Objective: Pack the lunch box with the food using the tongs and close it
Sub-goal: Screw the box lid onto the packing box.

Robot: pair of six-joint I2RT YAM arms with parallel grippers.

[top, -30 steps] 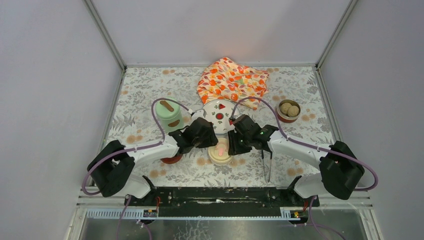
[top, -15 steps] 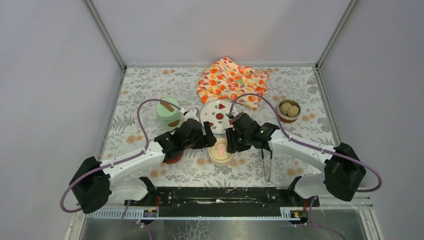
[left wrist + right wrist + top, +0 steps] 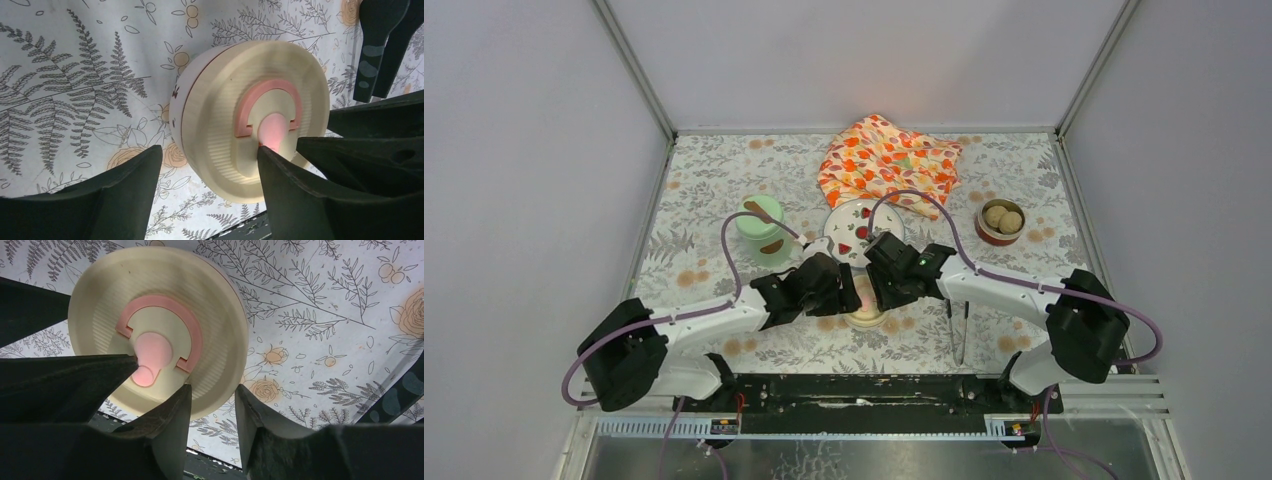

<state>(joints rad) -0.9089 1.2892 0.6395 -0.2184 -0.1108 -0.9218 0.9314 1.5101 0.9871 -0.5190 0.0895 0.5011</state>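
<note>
Grey walls closed in a table under a leaf-printed cover [image 3: 704, 180]. All positions below were taken from the cream-lidded pot [image 3: 220, 100], which stood upright with its lid on, between the two arms.

Left gripper [image 3: 209, 150]: jaws wide apart and astride the pot. One finger stood clear of the pot's side. The other reached over the lid to the pink handle [image 3: 272, 95], which lay flat. This was judged a stance for steadying the pot or working the lid.

Right gripper [image 3: 212, 390]: jaws part-way apart over the lid's near rim, with no grip made out. It met the pot from the opposite side, probably to brace it.

Tongs [image 3: 958, 330]: flat on the cover, to the right of the pot, near it and apart, held by neither arm. Their long axis ran from the near edge toward the far side. The joined end could not be told.

Green pot [image 3: 759, 225]: beyond the pot, to the left. Steel bowl [image 3: 1001, 235] holding beige balls [image 3: 996, 215]: beyond it, well to the right, uncovered. White plate [image 3: 849, 222]: just behind it. Packing was judged unfinished.
</note>
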